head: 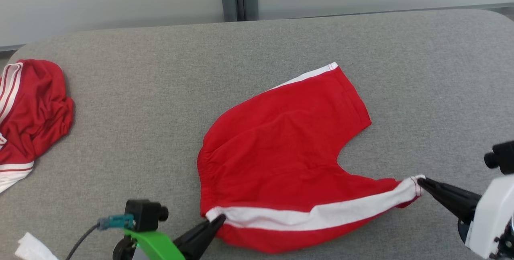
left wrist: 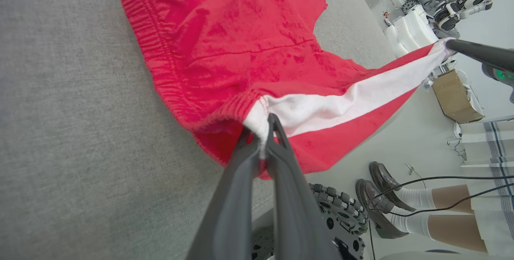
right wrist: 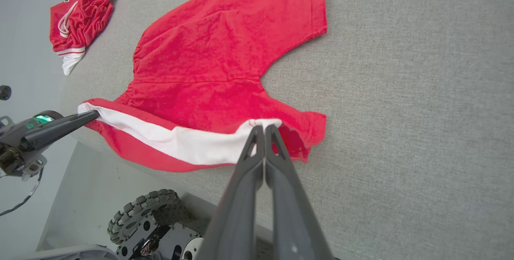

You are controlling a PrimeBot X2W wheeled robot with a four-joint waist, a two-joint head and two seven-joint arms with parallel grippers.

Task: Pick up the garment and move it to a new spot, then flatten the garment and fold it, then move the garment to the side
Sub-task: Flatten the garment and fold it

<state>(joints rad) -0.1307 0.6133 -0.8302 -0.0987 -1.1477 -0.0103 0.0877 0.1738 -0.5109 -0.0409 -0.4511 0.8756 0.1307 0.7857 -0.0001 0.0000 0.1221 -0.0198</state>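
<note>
- Crumpled second red garment (head: 32, 111): far out to the left of the left claw (head: 219, 220), on the grey table (head: 140, 91), well apart from everything else.
- Left claw: pinched narrow on the waistband corner of the red shorts (head: 277, 147), right where the white side stripe (head: 321, 211) starts.
- Shorts: spread on the table between the two claws and out beyond their tips. The waistband (head: 202, 171) is at the left claw's end, the leg openings at the other.
- Stripe: pulled taut from claw to claw. The red strip below it hangs over the table top, and the far leg lies flat.
- Right claw (head: 421, 180): clamped tight on the stripe's hem end, on the near leg.
- Left wrist view: a person's shoes (left wrist: 381, 199) on the floor, right of the claw's fingers.
</note>
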